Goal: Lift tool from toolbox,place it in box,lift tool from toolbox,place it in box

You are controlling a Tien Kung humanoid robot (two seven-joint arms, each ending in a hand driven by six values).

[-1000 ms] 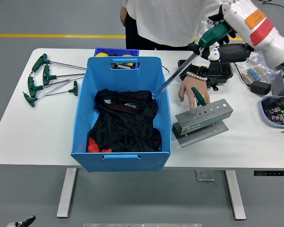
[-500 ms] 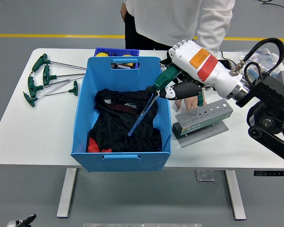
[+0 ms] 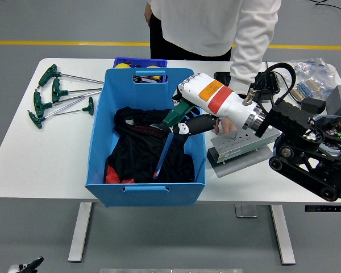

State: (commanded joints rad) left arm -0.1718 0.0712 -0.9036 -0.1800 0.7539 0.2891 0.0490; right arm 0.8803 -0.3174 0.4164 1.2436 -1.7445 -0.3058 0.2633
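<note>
Over the blue box (image 3: 99, 142) the right hand (image 3: 184, 122) has its fingers wrapped round the green-handled tool (image 3: 166, 141), shaft angled down onto the black cloth (image 3: 145, 151). Letting go now, the tip could snag the fabric.

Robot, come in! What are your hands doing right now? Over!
Right hand shut on green-handled tool, shaft pointing down inside blue box. Left hand just in view at bottom left. Black cloth under the tip. Person's hand at tool stand.
</note>
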